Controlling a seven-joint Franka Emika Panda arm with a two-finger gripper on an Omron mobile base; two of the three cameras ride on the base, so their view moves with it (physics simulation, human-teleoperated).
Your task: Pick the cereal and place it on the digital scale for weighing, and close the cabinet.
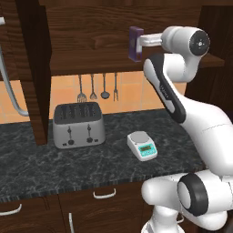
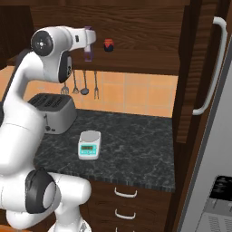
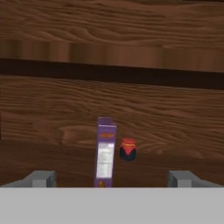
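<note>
Hand view puts the cereal (image 3: pixel 105 153) upright on the shelf of the cabinet (image 3: pixel 109 100), its narrow edge turned toward the camera, with a small red-lidded jar (image 3: pixel 127 148) just beside it and a little further back. The gripper's (image 3: pixel 112 178) two fingertips stand wide apart at the bottom of that view, one on each side of the box and clear of it, so the claw is open and holds nothing. From the left base view, the arm reaches up to shelf level and the hand sits right at the box (image 1: pixel 135 43), which still rests on the shelf board; whether any part of the hand touches it cannot be determined. Below, the digital scale (image 1: pixel 142 145) sits on the dark stone counter (image 1: pixel 36 168) with its platform bare, near the silver toaster (image 1: pixel 78 124) but apart from it. Utensils (image 1: pixel 93 87) hang on the tiled wall under the shelf. The right base view shows the cabinet door (image 2: pixel 199 68) swung open, its long bar handle (image 2: pixel 211 68) facing the room. Assessment: no part of the task is complete. The grasp is being lined up; lifting, carrying down to the scale, setting down and closing the door all remain.
</note>
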